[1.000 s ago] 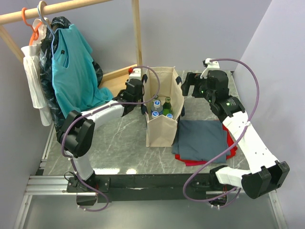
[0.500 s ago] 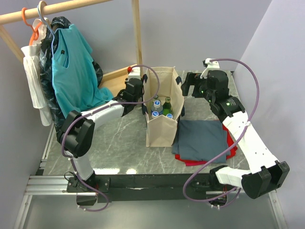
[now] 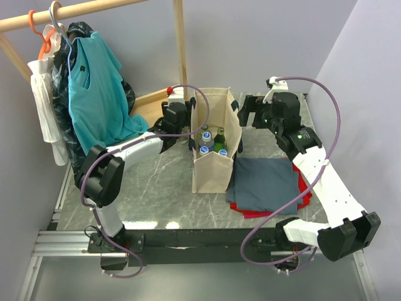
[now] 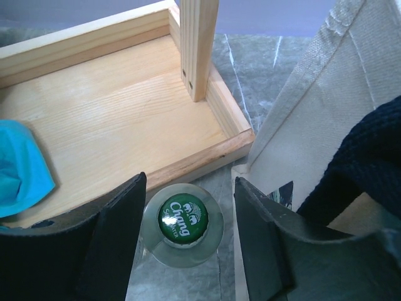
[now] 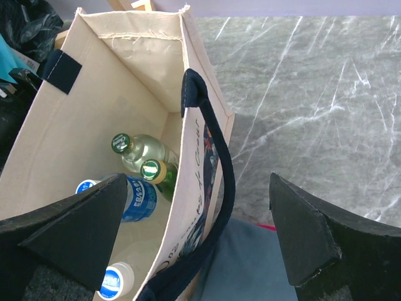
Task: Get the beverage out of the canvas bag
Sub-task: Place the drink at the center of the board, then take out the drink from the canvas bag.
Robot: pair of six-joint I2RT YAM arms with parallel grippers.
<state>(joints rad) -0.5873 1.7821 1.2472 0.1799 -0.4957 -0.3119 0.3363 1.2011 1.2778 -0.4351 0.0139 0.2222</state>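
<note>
Evidently my left gripper [image 4: 188,188] sits part open, both fingers clear of the Chang bottle [image 4: 182,217], so it stands alone on the tabletop [image 4: 263,56] beside the canvas bag [image 4: 326,81]. My right gripper [image 5: 197,188] hangs wide open and empty just right of the bag.

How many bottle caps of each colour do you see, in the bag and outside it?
Green caps: 3, one beside the bag, two inside it
Blue caps: 3, inside
Total: 6 caps that show
</note>
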